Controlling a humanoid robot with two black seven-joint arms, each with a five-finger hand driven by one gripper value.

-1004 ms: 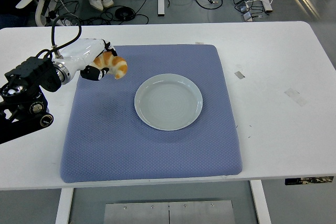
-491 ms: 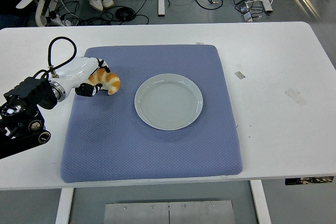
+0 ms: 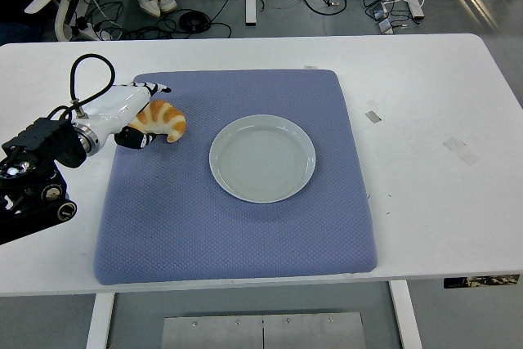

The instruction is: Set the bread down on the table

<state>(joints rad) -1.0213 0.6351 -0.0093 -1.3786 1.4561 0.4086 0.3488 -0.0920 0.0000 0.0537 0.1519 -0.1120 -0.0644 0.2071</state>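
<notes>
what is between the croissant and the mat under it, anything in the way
Nothing visible. The croissant lies at the blue mat's left edge, beside the left robot hand, left of the empty plate, which is clear of it.

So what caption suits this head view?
Left hand releases a croissant on the blue mat, beside an empty plate.

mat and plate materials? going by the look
Mat: looks like blue woven or foam-backed fabric, matte, with a fine dimpled texture and soft rounded corners. Plate: likely glazed ceramic, possibly melamine; pale grey-green, smooth, with a faint sheen on the rim.
</notes>
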